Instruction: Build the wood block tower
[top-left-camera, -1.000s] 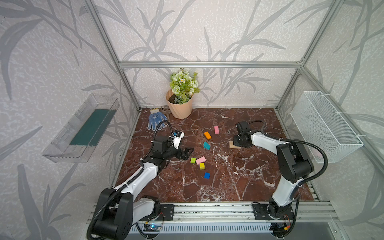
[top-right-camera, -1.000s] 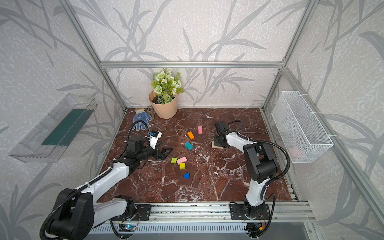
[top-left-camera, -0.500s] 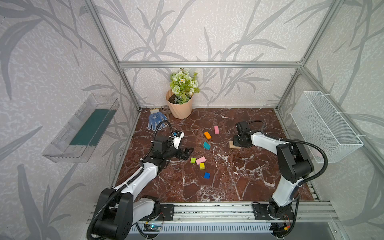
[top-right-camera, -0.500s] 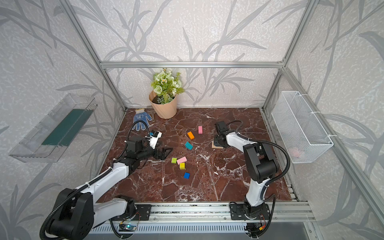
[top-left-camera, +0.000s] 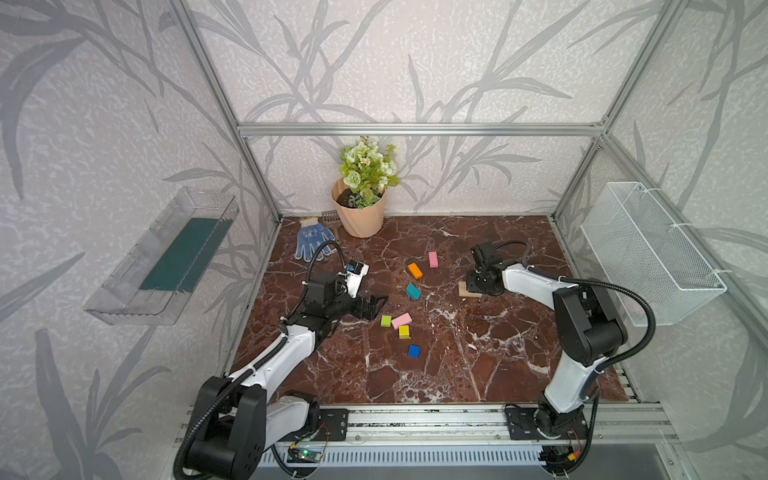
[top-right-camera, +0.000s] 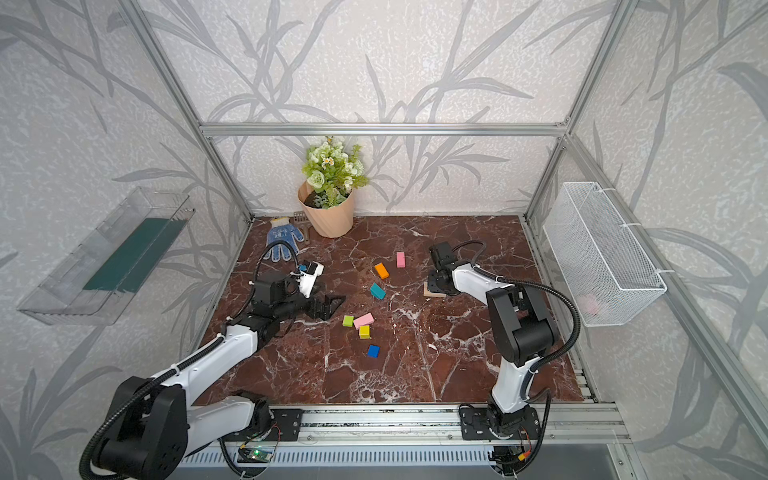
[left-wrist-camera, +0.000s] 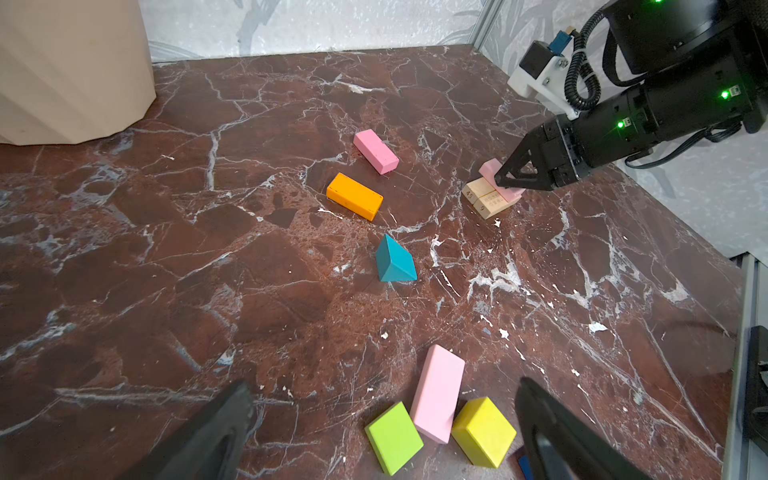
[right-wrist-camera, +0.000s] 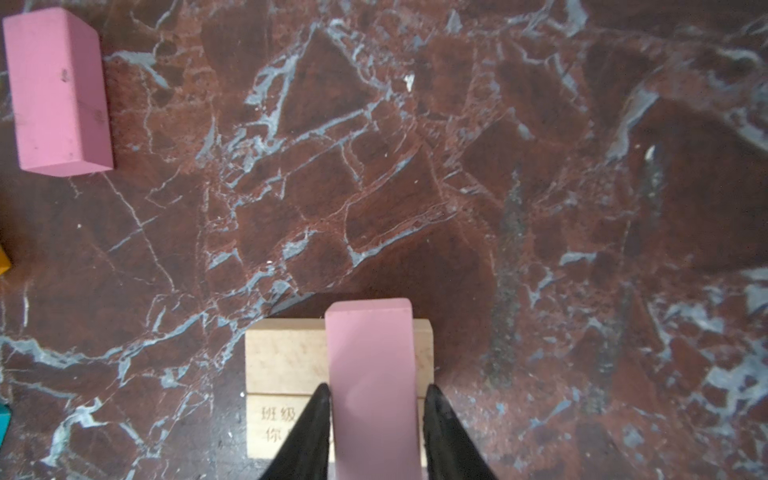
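tower base: two plain-wood bars (right-wrist-camera: 286, 357) lie side by side on the marble table (top-left-camera: 478, 353), long faces touching, on the right arm's side of it. the held pink bar (right-wrist-camera: 372, 353) lies across them at right angles, its far end overhanging the farther bar. set crosswise like this it would tie the pair together and give the next course a broad seat. the left wrist view suggests a slight tilt, so whether it bears fully on the wood cannot be told.

the right gripper (right-wrist-camera: 374, 390) pinches this bar across its narrow width, one finger on each long side. it reaches steeply down, which keeps the tips clear of the wood beneath. judged step: seating the second layer, with most of the building not yet done.

the loose wood blocks sit well apart from the base, toward the table's middle:
- an orange bar (left-wrist-camera: 354, 196) beside a far pink bar (left-wrist-camera: 376, 151)
- a teal wedge (left-wrist-camera: 395, 259) nearer the centre
- a tight cluster of lime cube (left-wrist-camera: 394, 436), near pink bar (left-wrist-camera: 436, 392) and yellow cube (left-wrist-camera: 484, 430)
- a blue cube (top-left-camera: 414, 351) just beyond the cluster, toward the robot

the left gripper (left-wrist-camera: 384, 388) is raised with its jaws spread wide and empty, facing that cluster. it is probably staged for the next pick, well apart from the right arm.

a peach flower pot (top-left-camera: 360, 218) and a blue glove (top-left-camera: 313, 243) near the back left corner play no part.
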